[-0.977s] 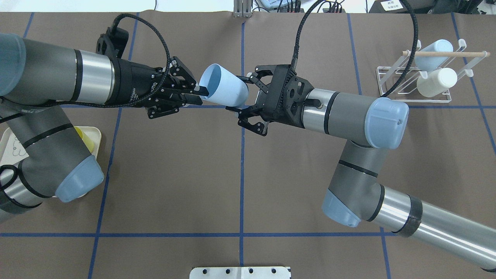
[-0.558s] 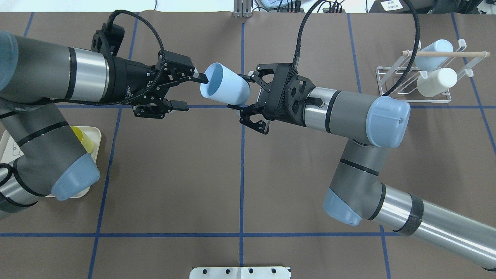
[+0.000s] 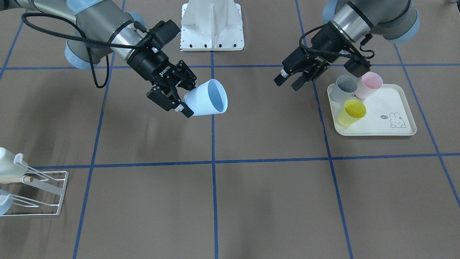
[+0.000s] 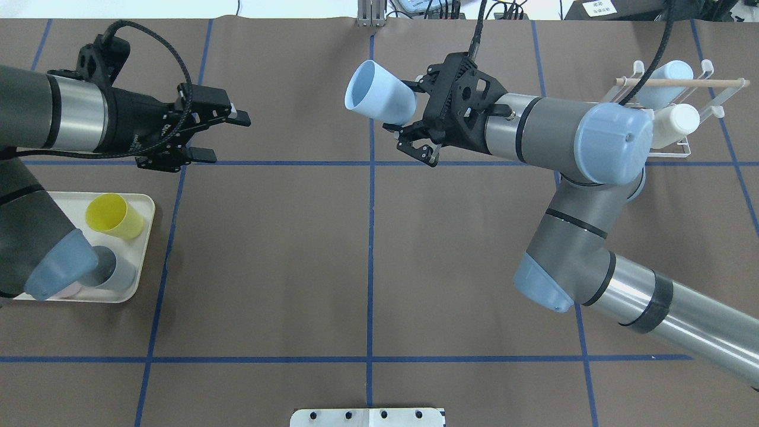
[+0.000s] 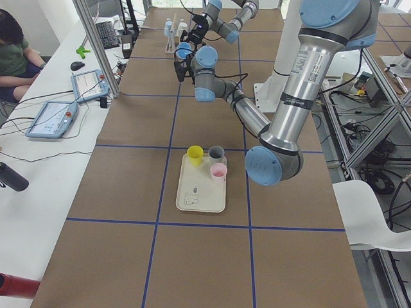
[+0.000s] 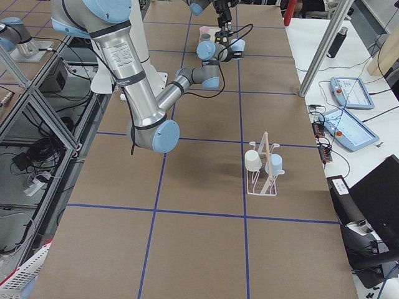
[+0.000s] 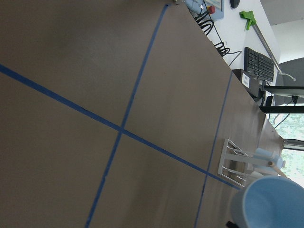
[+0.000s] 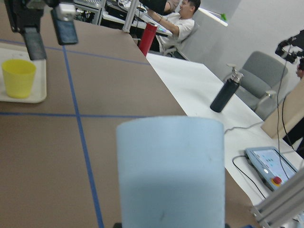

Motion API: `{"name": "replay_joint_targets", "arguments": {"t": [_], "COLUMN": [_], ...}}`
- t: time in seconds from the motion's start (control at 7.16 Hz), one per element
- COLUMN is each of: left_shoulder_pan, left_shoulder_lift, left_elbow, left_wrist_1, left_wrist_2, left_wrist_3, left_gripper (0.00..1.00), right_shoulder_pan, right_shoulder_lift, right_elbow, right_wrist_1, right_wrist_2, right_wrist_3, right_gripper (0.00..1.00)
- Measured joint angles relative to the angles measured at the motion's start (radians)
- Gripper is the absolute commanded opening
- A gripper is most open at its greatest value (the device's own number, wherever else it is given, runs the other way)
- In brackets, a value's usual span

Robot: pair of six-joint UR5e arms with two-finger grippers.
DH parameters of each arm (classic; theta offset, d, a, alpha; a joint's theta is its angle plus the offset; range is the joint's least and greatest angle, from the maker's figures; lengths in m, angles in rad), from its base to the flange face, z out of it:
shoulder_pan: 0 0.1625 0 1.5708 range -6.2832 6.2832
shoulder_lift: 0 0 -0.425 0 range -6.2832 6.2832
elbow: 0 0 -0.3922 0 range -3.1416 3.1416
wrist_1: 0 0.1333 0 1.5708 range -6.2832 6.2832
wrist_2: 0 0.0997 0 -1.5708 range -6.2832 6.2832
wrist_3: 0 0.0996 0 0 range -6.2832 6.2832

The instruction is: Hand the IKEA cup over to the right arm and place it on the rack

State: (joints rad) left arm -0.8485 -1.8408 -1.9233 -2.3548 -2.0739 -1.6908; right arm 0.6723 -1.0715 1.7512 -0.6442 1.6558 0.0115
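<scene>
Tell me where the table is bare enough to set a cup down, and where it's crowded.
Bare: the middle of the table, between the cream tray and the white rack; also the tray's rabbit end. Crowded: the tray's other end, with the yellow cup, grey cup and pink cup, and the rack, carrying a white cup and a blue cup.

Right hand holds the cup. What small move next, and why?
Probably swing the right hand toward the rack: it alone grips the cup, the left hand is open and clear, and the rack stands off to the robot's right.
</scene>
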Motion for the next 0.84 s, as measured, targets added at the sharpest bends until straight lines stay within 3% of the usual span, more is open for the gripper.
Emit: {"name": "replay_joint_targets", "arguments": {"t": [0.28, 0.56, 0.84], "left_shoulder_pan": [-0.053, -0.155, -0.276], "left_shoulder_lift": [0.132, 0.261, 0.355], "left_elbow": [-0.014, -0.019, -0.013], "left_wrist_1": [0.045, 0.051, 0.052], "left_wrist_2": [-0.004, -0.063, -0.168], "left_wrist_3": [0.222, 0.439, 0.644], "left_gripper": [1.0, 1.0, 1.0], "right_shoulder_pan": [0.079, 0.164, 0.256], "right_shoulder_lift": [-0.058, -0.151, -0.284], "right_elbow": [0.114, 0.223, 0.279], "right_wrist_1": [-0.239, -0.428, -0.494], "right_wrist_2": [0.007, 0.008, 0.008], "right_wrist_3": [-0.053, -0.233, -0.467], "right_gripper": [0.5, 0.46, 0.46]}}
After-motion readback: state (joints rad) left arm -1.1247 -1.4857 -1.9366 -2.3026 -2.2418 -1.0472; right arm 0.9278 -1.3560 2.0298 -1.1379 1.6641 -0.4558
